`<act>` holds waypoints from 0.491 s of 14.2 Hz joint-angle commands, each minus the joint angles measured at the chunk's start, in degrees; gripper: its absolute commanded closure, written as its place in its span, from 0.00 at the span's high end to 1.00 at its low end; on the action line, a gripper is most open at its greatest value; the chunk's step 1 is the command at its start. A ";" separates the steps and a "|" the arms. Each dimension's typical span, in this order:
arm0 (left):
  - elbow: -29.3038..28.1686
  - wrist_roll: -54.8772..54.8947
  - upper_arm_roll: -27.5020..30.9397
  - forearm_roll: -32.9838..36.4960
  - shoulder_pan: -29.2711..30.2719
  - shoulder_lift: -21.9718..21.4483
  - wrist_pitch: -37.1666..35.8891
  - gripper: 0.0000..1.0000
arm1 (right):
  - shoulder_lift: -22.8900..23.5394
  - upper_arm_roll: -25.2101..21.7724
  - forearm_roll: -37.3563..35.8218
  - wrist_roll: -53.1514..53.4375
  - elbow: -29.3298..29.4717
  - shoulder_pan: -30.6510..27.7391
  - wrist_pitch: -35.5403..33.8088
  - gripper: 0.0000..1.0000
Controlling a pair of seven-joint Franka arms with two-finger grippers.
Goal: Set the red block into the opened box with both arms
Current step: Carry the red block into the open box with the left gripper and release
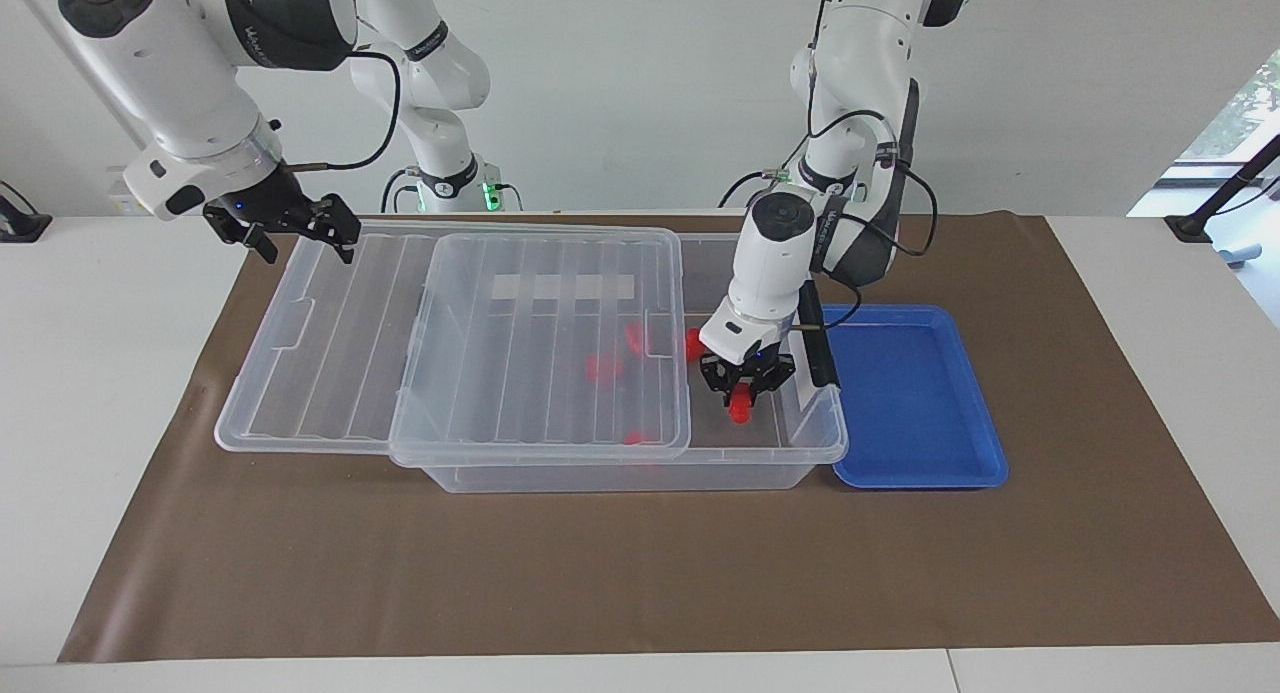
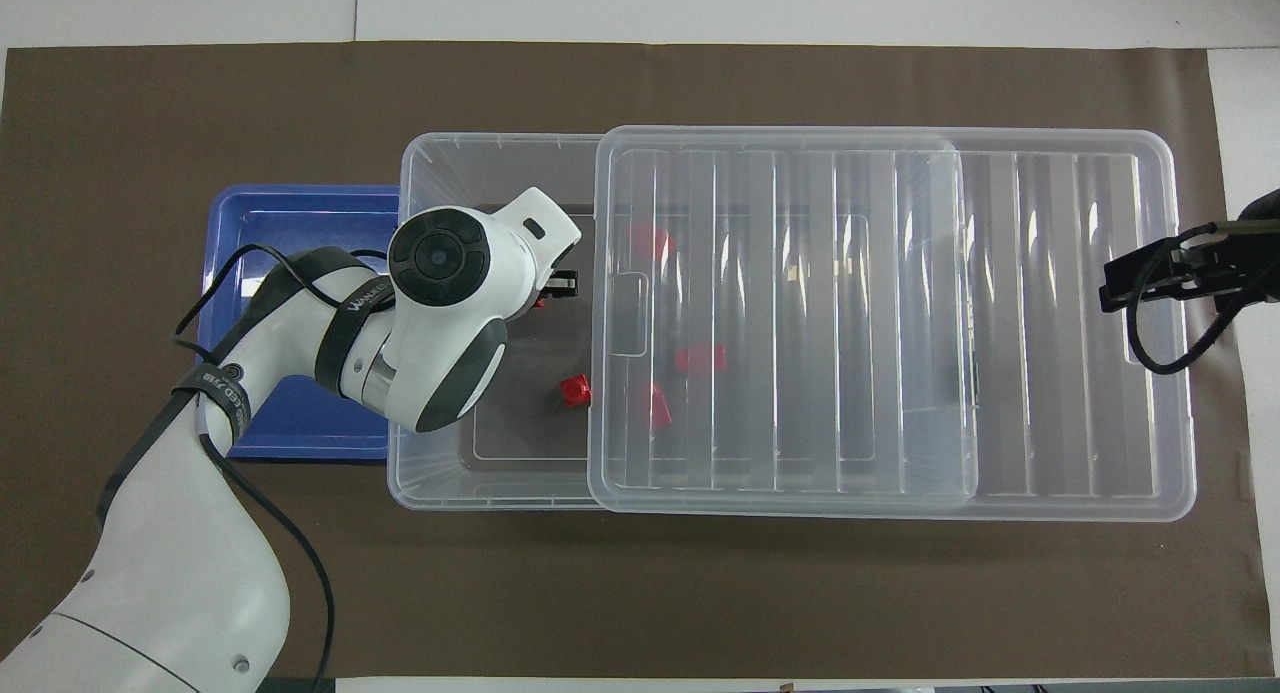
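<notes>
One clear box (image 1: 815, 428) mid-frame, lid (image 1: 450, 343) slid aside, four red blocks (image 2: 575, 390) inside, left gripper (image 1: 741, 398) clamped on a fifth red block (image 1: 740, 405), right gripper (image 1: 285, 228) spread apart upper left, one blue tray (image 1: 915, 393).

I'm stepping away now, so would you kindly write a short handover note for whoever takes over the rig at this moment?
Left gripper: shut on a red block, down inside the open end of the box, at the left arm's end.
Right gripper: open, empty, over the middle of the lid's outer short edge at the right arm's end; waiting.
Lid: slid partway off, covering most of the box. Several red blocks already lie inside, one uncovered, others under the lid.
Blue tray: beside the box, no block visible in it.
Done: box opened, block carried in.
Left: release the block, withdraw the left arm.
</notes>
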 commanded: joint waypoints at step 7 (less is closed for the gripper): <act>-2.36 -1.37 0.59 1.51 -0.49 0.20 2.55 1.00 | 0.26 -6.35 -0.52 0.91 -1.45 5.64 3.07 1.00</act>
